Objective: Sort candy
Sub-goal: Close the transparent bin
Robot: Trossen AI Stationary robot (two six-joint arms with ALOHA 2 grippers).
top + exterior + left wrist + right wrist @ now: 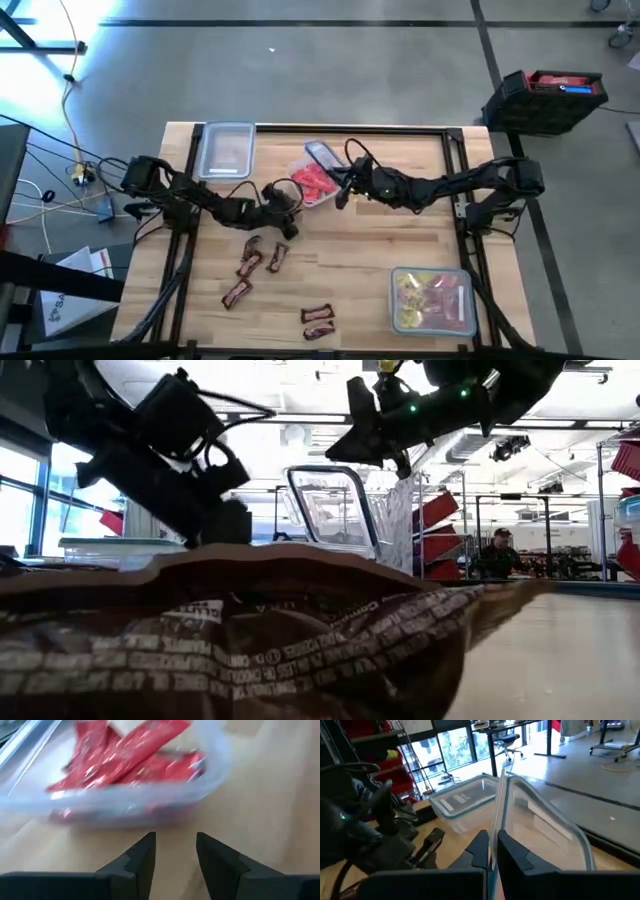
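A clear container (312,186) holding red candy packets (131,755) sits at the table's middle. My right gripper (492,851) is shut on that container's clear lid (335,510), which stands tilted up over its far side. My left gripper (175,851) is open, low over the wood just left of this container, with nothing between its fingers. Several dark brown candy bars (262,258) lie on the table nearer the front; one (250,650) fills the low view's foreground. My right gripper pinches the lid's rim (496,827) between its two fingers, which come from the table's right side. The lid stands nearly on edge, tilted up; what its lower edge rests on is hidden.
An empty clear container (228,150) stands at the far left of the table. Another clear container (432,298) with yellow and pink candy stands at the near right. A black bin (545,100) with red contents sits on the floor beyond the table's far right corner.
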